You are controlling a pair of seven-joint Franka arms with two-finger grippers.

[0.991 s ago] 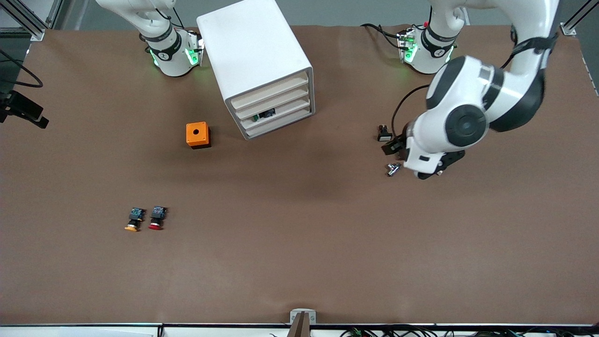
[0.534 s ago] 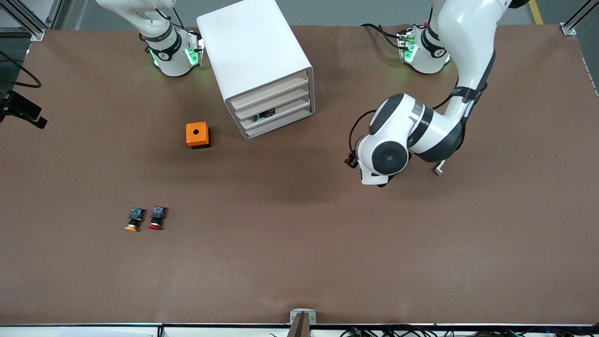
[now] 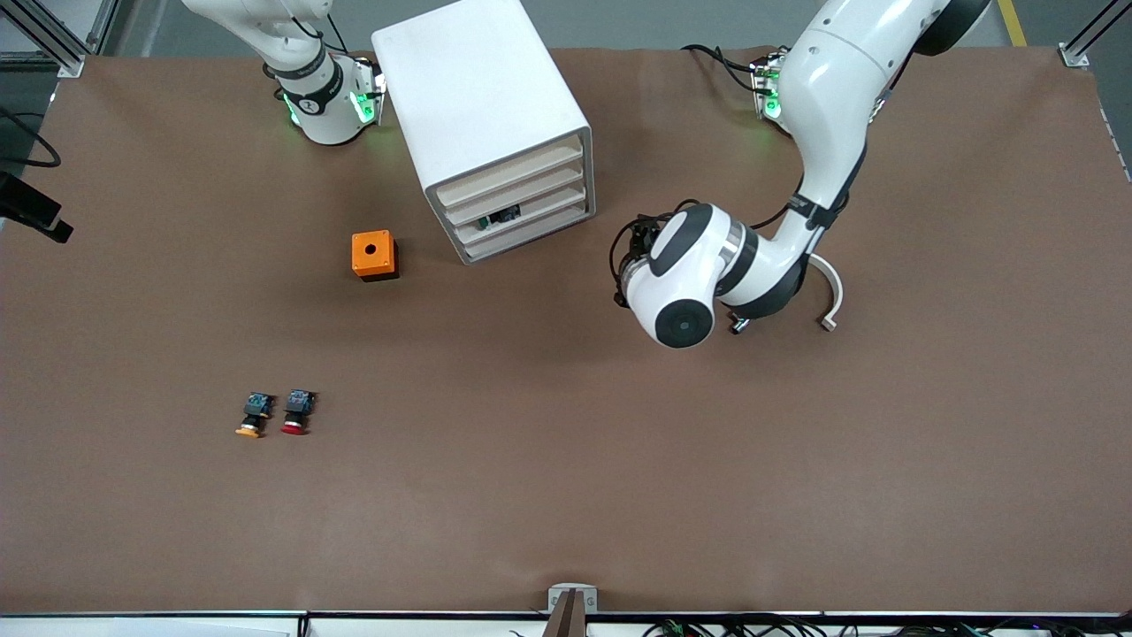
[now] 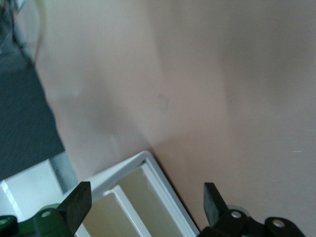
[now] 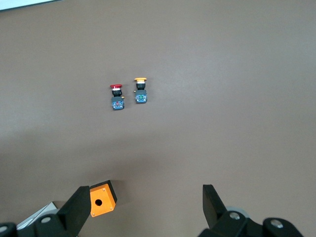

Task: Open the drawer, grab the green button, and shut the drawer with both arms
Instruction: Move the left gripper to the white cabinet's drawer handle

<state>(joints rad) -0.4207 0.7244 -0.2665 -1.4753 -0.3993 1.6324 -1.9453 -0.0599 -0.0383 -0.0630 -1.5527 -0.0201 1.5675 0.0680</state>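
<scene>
L gripper [image 4: 143, 207] wide open, empty, beside drawer cabinet [image 3: 482, 115]. R gripper [image 5: 143, 210] open, empty, high over table. Red-cap button [image 3: 296, 413], yellow-cap button [image 3: 255, 416] near front camera.

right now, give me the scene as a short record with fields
drawer unit: white cabinet, all drawers shut
green button: seen through third drawer front
left gripper: open, empty, over the table in front of the cabinet
right gripper: open, empty, waiting high
orange box: beside the cabinet
red button: beside yellow button
</scene>
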